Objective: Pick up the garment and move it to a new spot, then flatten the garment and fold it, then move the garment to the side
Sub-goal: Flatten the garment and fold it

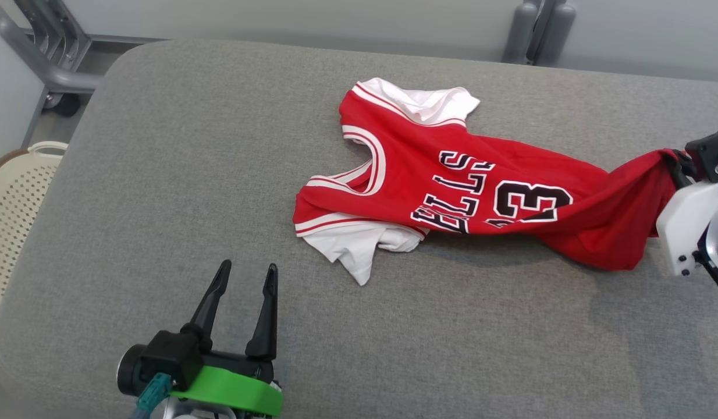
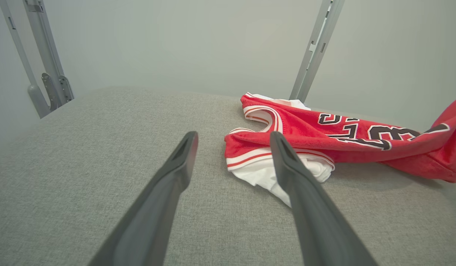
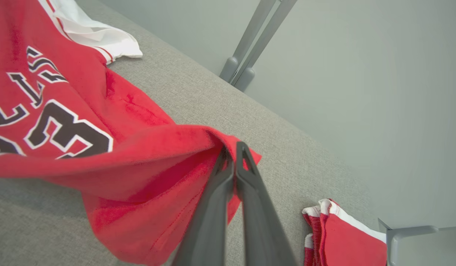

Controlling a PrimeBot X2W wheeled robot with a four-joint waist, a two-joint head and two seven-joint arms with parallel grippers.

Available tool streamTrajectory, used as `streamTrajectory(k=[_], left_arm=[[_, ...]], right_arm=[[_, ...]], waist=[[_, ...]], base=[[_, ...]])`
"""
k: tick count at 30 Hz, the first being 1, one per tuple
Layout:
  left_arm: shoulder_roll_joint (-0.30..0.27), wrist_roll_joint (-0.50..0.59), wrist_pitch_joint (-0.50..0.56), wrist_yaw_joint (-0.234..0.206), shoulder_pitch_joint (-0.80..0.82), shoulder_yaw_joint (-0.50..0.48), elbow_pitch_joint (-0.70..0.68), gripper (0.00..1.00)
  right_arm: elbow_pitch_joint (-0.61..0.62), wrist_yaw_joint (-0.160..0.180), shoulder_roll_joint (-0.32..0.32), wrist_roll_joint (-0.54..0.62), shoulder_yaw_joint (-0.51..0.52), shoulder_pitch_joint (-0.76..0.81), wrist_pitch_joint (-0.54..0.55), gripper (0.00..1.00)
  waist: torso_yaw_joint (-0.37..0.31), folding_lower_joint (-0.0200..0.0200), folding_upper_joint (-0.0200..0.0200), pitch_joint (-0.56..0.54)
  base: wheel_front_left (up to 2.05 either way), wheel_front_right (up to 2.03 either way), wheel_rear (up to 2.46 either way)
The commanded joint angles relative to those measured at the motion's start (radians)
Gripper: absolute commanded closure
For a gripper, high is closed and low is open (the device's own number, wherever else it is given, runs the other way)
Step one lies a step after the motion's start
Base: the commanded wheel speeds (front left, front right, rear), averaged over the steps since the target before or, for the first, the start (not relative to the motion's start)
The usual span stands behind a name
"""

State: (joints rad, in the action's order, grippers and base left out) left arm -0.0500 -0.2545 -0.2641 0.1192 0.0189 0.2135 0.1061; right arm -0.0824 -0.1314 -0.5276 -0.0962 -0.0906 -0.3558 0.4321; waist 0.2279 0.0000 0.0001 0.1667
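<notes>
With your right pincer point(image 3: 233, 150) clamped on the garment's point(image 1: 452, 192) hem and your left pincer point(image 1: 246, 274) apart, lift high before carrying so nothing drags.

I counted one red jersey point(image 1: 464, 192) on one grey table point(image 1: 161, 174), plus one cream basket point(image 1: 16, 215). Two pincers of mine: left gripper point(image 1: 248, 266), right gripper point(image 3: 233, 149). Possibly a second red garment point(image 3: 342, 236), but it was cut off at frame edge.

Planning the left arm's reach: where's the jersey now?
Head view: the jersey lies right of centre on the grey surface, its right end pinched by the right gripper, white sleeve ahead of the left gripper.
</notes>
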Motion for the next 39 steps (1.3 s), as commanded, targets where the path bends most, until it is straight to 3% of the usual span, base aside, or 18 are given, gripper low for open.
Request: streamTrajectory(k=[1,9,10,11,12,20,25,28,35,39], left_arm=[[-0.001,-0.005,0.000,0.003,0.021,0.004,0.001,0.00],[-0.001,-0.012,0.000,0.000,0.047,0.021,0.002,0.00],[-0.001,-0.013,0.000,-0.001,0.048,0.022,0.003,0.00],[-0.001,-0.014,0.000,-0.001,0.051,0.022,0.002,0.00],[-0.001,-0.015,0.000,-0.001,0.052,0.021,0.001,0.00],[-0.001,-0.012,0.000,-0.009,0.052,0.013,0.000,0.00],[-0.001,0.029,0.000,-0.009,0.056,0.014,0.022,0.00],[-0.002,0.044,0.000,-0.011,0.059,0.004,0.014,0.00],[-0.002,0.016,0.000,-0.076,0.033,-0.054,0.019,0.00],[-0.002,0.015,0.000,-0.065,0.023,-0.072,0.037,0.00]], right_arm=[[-0.055,0.001,-0.008,-0.018,-0.023,-0.049,-0.007,1.00],[-0.414,0.002,-0.023,-0.042,-0.140,-0.274,-0.066,1.00],[-0.448,0.002,-0.022,-0.042,-0.148,-0.293,-0.075,0.96],[-0.479,0.001,-0.017,-0.043,-0.157,-0.309,-0.088,0.60],[-0.507,0.002,-0.013,-0.044,-0.162,-0.325,-0.099,0.00],[-0.629,0.002,-0.003,-0.023,-0.156,-0.415,-0.216,0.00],[-0.625,0.002,0.015,-0.023,-0.116,-0.429,-0.317,0.00],[-0.586,0.001,0.038,-0.031,-0.069,-0.388,-0.388,0.00],[-0.401,0.001,0.134,-0.100,0.048,-0.215,-0.509,0.00],[-0.294,0.002,0.196,-0.081,0.097,-0.101,-0.537,0.00]], waist=[[0.035,0.0000,-0.0001,0.026],[0.119,0.0000,-0.0001,0.074],[0.126,0.0000,-0.0001,0.078],[0.132,0.0000,-0.0001,0.081],[0.137,0.0000,-0.0001,0.084],[0.135,0.0000,-0.0001,0.090],[0.104,0.0000,-0.0001,0.069],[0.085,0.0000,-0.0001,0.052],[0.022,0.0000,-0.0001,0.010],[-0.007,0.0000,-0.0001,-0.016]], base=[[0.00,0.00,0.00],[0.00,0.00,0.00],[0.00,0.00,0.00],[0.00,0.00,0.00],[0.00,0.00,0.00],[0.00,0.00,0.00],[0.00,0.00,0.00],[0.00,0.00,0.00],[0.00,0.00,0.00],[0.00,0.00,0.00]])
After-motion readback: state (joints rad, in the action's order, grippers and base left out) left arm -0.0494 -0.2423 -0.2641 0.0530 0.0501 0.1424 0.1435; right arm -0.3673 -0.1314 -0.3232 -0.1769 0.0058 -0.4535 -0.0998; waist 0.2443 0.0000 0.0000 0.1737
